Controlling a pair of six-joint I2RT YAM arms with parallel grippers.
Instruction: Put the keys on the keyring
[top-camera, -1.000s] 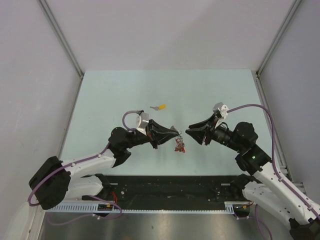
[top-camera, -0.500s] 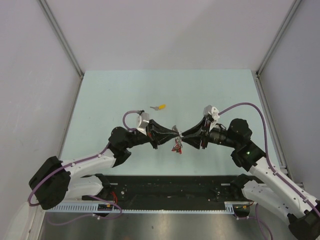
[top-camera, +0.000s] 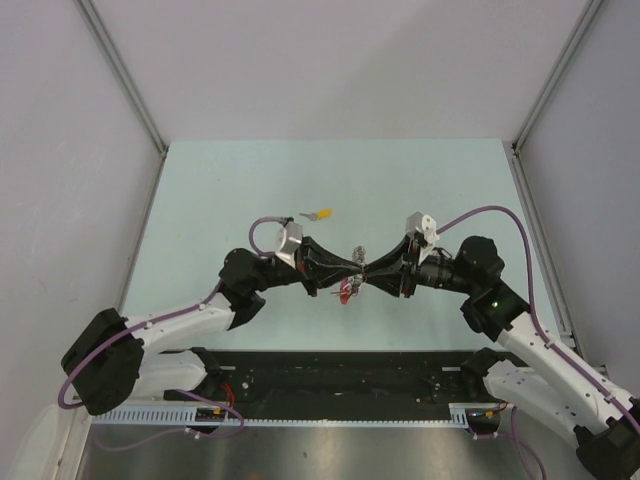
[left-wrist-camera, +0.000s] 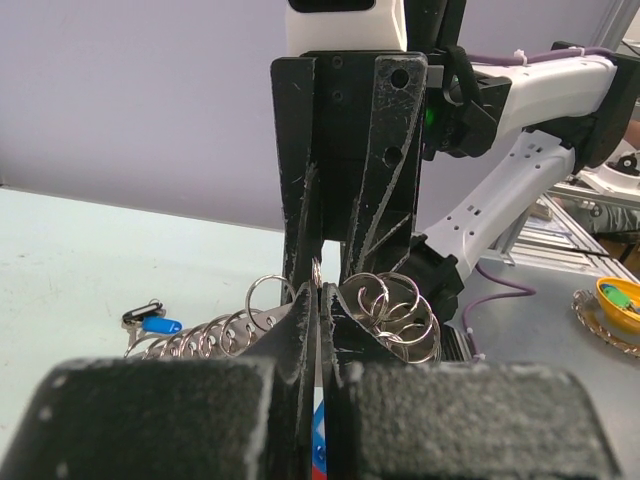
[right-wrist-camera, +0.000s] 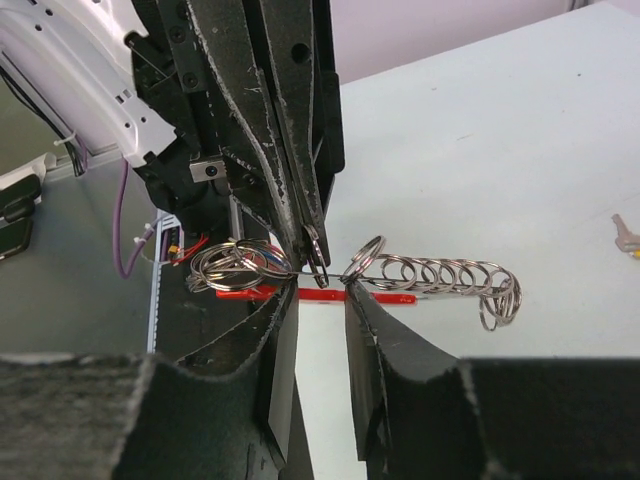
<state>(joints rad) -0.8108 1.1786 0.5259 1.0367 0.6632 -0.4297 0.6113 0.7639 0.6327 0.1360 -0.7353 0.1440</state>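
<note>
Keyring (right-wrist-camera: 316, 258), a small silver metal ring, stays pinched by the left gripper (left-wrist-camera: 320, 295) — the right gripper (right-wrist-camera: 320, 292) has closed in from the right, fingers still apart but narrowing, likely to steady it.

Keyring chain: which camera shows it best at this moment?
Right wrist: the keyring chain stretches out ring by ring with only the gripper fingertips in front of its middle. Left wrist shows its rings partly hidden behind the left hand. Top external shows only a small glint where the two arms meet.

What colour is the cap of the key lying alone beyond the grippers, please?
Yellow; the yellow-capped key shows best in the top external view.
</note>
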